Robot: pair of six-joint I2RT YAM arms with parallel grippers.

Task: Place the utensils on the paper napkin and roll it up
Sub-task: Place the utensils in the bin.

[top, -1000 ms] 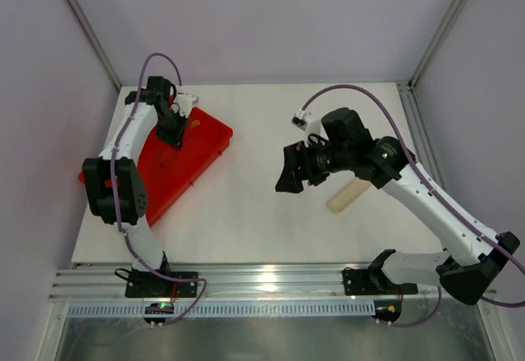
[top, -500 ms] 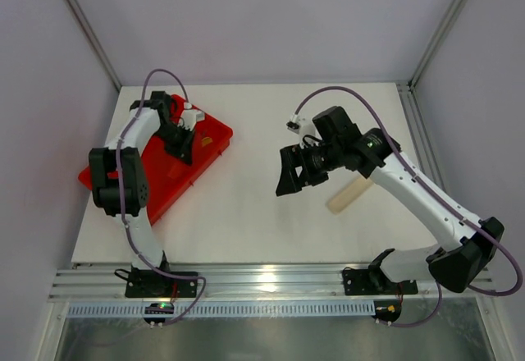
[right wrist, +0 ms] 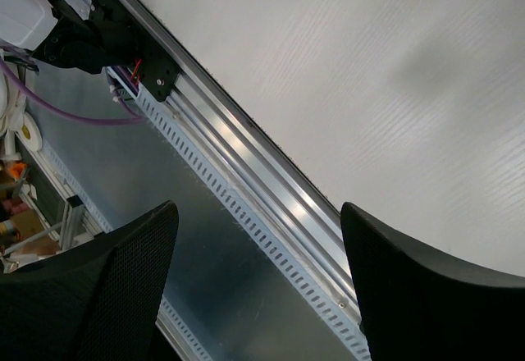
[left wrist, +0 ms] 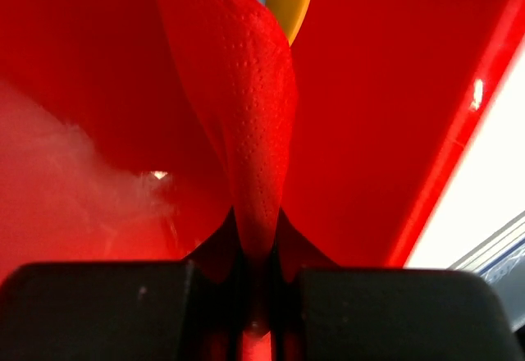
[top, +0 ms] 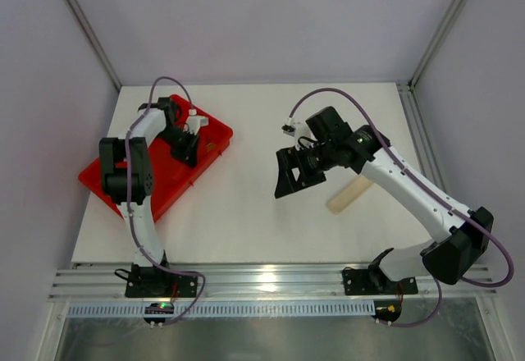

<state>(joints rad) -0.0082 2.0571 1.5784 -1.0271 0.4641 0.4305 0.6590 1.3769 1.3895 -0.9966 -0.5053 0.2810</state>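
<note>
over the red tray [top: 175, 185], the paper napkin [left wrist: 246, 107] is pinched in a fold by the left gripper [left wrist: 258, 277], fingers clamped on it. the right gripper [top: 289, 177] is held spread wide and empty above the table [top: 246, 213]. the utensils [top: 349, 194] are in the tray, at the napkin.

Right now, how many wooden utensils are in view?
0. A pale wooden piece lies on the white table, right of centre. It is not one of the utensils, and it may be several pieces stacked; too small to tell. Some utensils may be hidden in the red tray.
</note>
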